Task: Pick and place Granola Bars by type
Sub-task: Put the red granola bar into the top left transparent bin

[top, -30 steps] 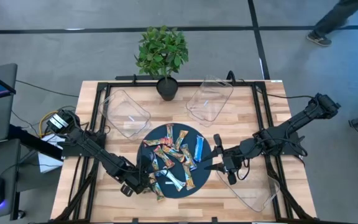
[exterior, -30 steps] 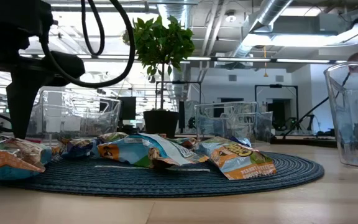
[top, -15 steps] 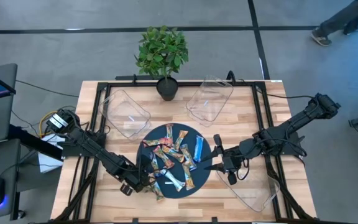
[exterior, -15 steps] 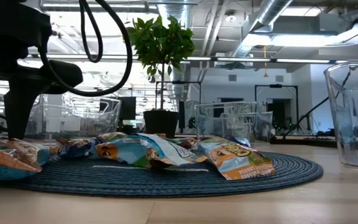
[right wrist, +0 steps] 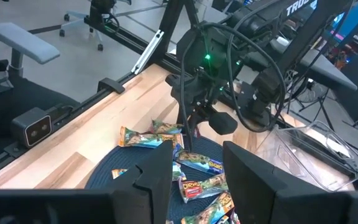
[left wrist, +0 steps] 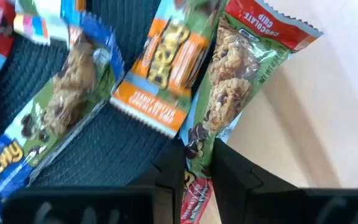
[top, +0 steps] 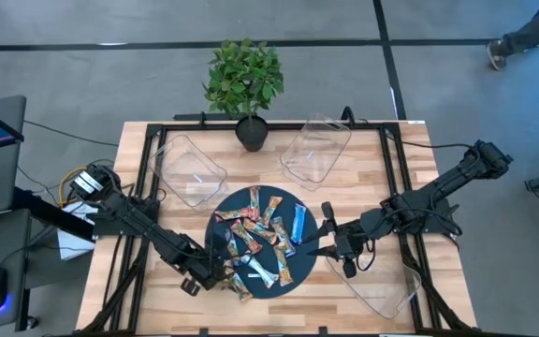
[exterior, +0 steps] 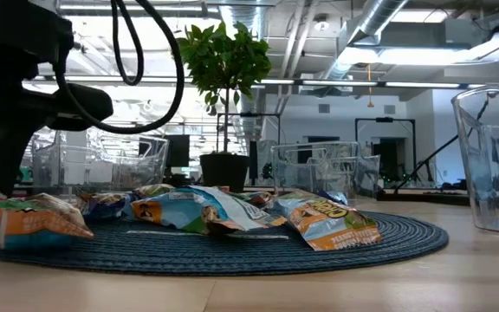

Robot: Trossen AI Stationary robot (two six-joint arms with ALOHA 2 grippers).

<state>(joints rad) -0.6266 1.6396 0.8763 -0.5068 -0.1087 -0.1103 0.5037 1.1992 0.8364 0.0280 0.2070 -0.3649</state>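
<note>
Several shiny wrapped granola bars [top: 260, 239] lie in a heap on a round dark blue mat [top: 288, 198]; they also show in the low view [exterior: 206, 211]. My left gripper [top: 215, 273] is low at the mat's near-left edge, shut on a red-and-green chocolate chip bar [left wrist: 229, 87]. My right gripper [top: 330, 245] is open and empty above the mat's right edge, and its own view [right wrist: 201, 186] looks over the heap toward my left arm. My left gripper pinches the chocolate chip bar near one end [left wrist: 199, 142] between its two fingers, which lie across the bar. A short red end sticks out behind the fingers. The long part reaches ahead over the mat's edge and the bare wood.
Three clear plastic trays stand on the wooden table: far left [top: 190, 168], far middle [top: 314, 150] and near right [top: 382, 281]. A potted plant [top: 246, 80] stands at the far edge. A person walks on the floor beyond the table [top: 531, 37].
In the low view my left gripper has gone toward the table's left edge, and the bar at the mat's left rim has turned.
</note>
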